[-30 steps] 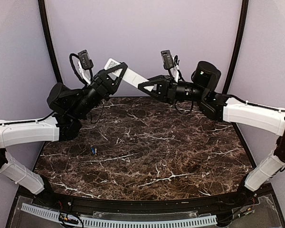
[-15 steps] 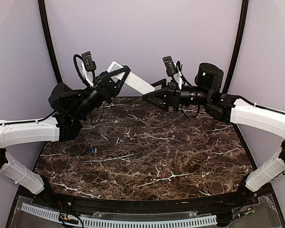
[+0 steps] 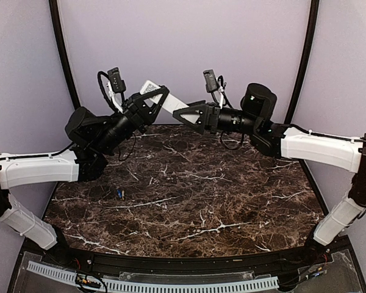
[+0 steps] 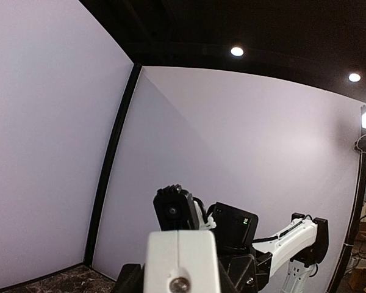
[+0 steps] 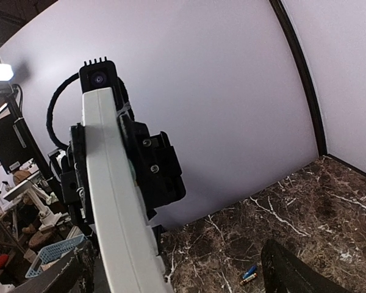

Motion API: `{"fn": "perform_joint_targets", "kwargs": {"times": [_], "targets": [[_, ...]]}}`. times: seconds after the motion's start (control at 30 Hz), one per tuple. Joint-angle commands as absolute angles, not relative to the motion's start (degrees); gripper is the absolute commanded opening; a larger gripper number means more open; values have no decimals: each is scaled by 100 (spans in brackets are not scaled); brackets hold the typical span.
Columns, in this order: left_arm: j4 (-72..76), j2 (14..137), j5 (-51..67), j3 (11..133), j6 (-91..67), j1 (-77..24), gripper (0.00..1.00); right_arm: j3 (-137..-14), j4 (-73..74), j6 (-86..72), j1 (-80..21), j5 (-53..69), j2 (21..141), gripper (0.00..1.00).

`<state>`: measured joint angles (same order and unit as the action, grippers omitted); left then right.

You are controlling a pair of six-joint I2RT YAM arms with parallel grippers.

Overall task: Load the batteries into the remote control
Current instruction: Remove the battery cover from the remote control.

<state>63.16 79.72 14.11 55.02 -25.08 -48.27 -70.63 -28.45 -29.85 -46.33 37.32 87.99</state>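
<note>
"What lay nearest on the table (image 3: 232, 201)?"

"The batteries (image 3: 119, 193), two small cylinders, one blue and one orange-tan, lay together on the dark marble at the left, well apart from both arms."

"And farther back?"

"Above the far edge, the left gripper (image 3: 154, 101) pinched the remote control (image 3: 175, 101), holding it raised and slanting down to the right."

"The right gripper (image 3: 180, 112)?"

"Its fingers were spread wide either side of the remote's free end. Whether they touched it was unclear."
</note>
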Motion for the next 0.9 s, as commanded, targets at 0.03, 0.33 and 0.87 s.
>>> {"fn": "perform_joint_targets", "kwargs": {"times": [0.03, 0.33, 0.87], "targets": [[6526, 7928, 1407, 5455, -2495, -4808, 0, -7415, -3569, -3516, -4623, 3736, 9135, 85], [6632, 7928, 1419, 5415, -2514, -4808, 0, -7332, -3974, -3614, -4623, 3890, 9255, 42], [6367, 7704, 1534, 5450, -2343, -4808, 0, -6988, -2234, -1929, -4535, 4244, 8495, 21]]}}
